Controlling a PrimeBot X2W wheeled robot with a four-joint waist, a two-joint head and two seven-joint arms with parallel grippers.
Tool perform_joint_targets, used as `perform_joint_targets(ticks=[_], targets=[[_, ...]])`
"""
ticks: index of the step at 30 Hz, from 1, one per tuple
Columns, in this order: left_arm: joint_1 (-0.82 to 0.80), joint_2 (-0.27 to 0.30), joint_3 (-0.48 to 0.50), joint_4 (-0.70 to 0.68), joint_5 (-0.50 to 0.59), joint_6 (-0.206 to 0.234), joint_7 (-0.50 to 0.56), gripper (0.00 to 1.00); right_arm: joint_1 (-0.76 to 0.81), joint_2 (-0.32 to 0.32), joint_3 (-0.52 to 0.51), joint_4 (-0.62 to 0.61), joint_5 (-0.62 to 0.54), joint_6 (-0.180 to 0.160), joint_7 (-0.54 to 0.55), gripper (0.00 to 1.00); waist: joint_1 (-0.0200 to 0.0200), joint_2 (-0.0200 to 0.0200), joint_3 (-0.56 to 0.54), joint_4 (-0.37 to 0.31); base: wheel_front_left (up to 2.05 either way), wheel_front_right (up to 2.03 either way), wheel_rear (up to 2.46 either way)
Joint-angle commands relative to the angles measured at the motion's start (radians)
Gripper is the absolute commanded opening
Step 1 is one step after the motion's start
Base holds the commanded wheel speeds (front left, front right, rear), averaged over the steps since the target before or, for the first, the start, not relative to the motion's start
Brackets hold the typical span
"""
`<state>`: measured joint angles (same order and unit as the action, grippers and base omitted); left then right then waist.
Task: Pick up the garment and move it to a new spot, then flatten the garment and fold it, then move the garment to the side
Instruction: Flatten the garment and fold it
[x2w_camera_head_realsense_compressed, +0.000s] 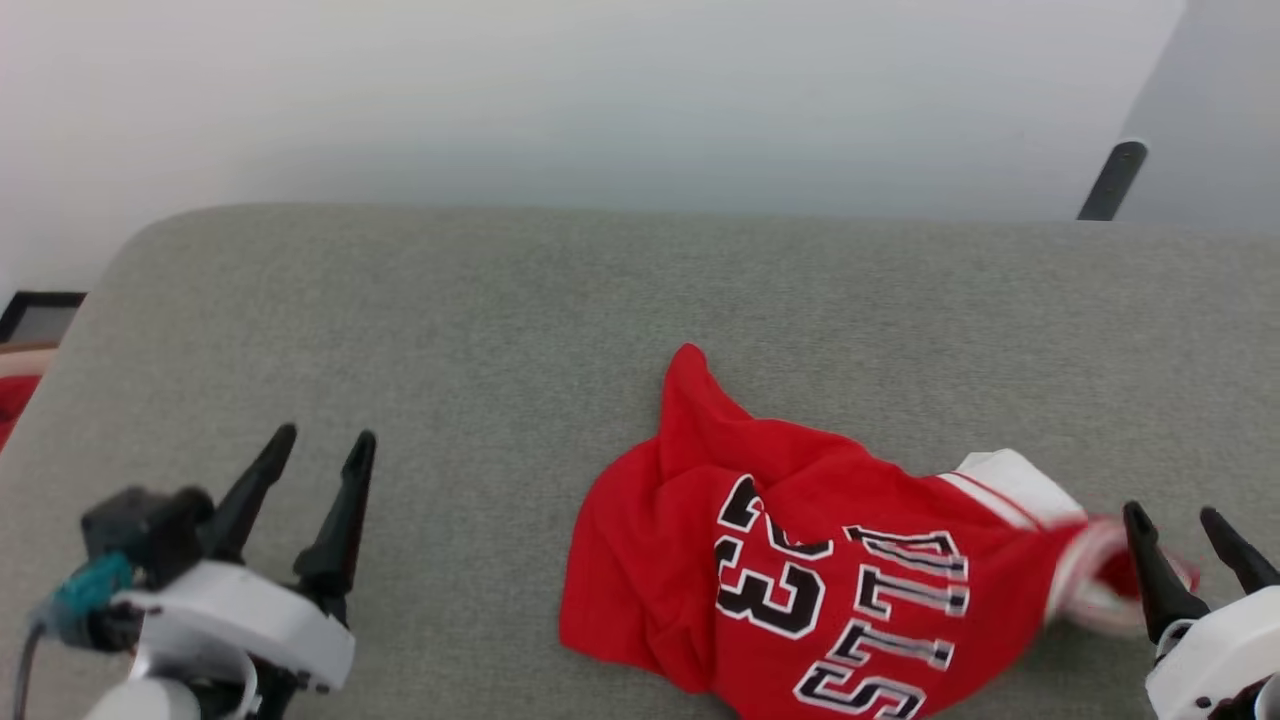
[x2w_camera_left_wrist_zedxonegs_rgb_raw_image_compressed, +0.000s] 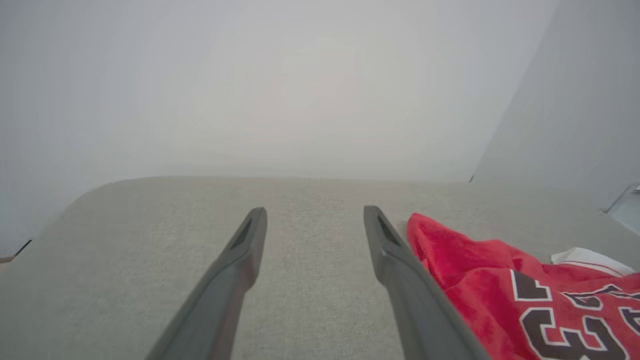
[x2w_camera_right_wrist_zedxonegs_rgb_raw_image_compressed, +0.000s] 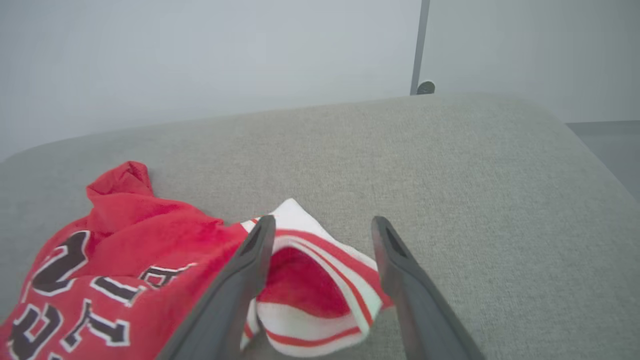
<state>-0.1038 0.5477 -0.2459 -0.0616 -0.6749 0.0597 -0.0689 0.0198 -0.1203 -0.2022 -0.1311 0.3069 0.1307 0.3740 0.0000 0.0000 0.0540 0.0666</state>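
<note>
A red shirt lies crumpled on the grey padded surface at the lower centre-right of the frame, its black number 23 facing up. Its striped white cuff, blurred, sits at the right gripper, lower right, fingers spread apart. The left gripper, lower left, fingers likewise apart, is over bare surface, well apart from the shirt

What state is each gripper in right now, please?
Left gripper: open, holding nothing.
Right gripper: open, fingers either side of a sleeve of the shirt, not clamping it.
</note>
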Motion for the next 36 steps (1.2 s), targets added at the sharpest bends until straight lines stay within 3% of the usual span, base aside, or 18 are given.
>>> perform_joint_targets(ticks=[1,9,15,25,31,36], targets=[[-0.011,0.004,0.001,-0.007,-0.007,-0.006,0.009,1.0,-0.009,0.006,0.003,-0.006,-0.001,0.0,-0.006,1.0,0.0,0.0,-0.008,-0.016,0.0,0.0,0.0],[-0.117,0.054,-0.045,-0.07,-0.104,-0.055,0.245,1.0,0.019,0.026,0.029,-0.064,0.004,0.0,-0.048,1.0,0.0,0.0,-0.016,-0.081,0.0,0.0,0.0],[-0.214,0.075,-0.086,-0.067,-0.196,-0.066,0.458,1.0,0.016,0.044,0.035,-0.091,0.007,0.0,-0.099,1.0,0.0,0.0,0.001,-0.14,0.0,0.0,0.0],[-0.409,0.096,-0.179,0.009,-0.301,-0.008,0.847,1.0,-0.046,0.058,0.061,-0.103,0.031,0.0,-0.145,1.0,0.0,0.0,0.102,-0.24,0.0,0.0,0.0],[-0.457,0.104,-0.23,0.092,-0.292,0.03,0.975,1.0,-0.082,0.063,0.079,-0.089,0.049,0.0,-0.174,1.0,0.0,0.0,0.177,-0.289,0.0,0.0,0.0],[-0.472,0.096,-0.257,0.157,-0.279,0.036,1.005,1.0,-0.106,0.066,0.089,-0.075,0.061,0.0,-0.196,1.0,0.0,0.0,0.22,-0.314,0.0,0.0,0.0]])
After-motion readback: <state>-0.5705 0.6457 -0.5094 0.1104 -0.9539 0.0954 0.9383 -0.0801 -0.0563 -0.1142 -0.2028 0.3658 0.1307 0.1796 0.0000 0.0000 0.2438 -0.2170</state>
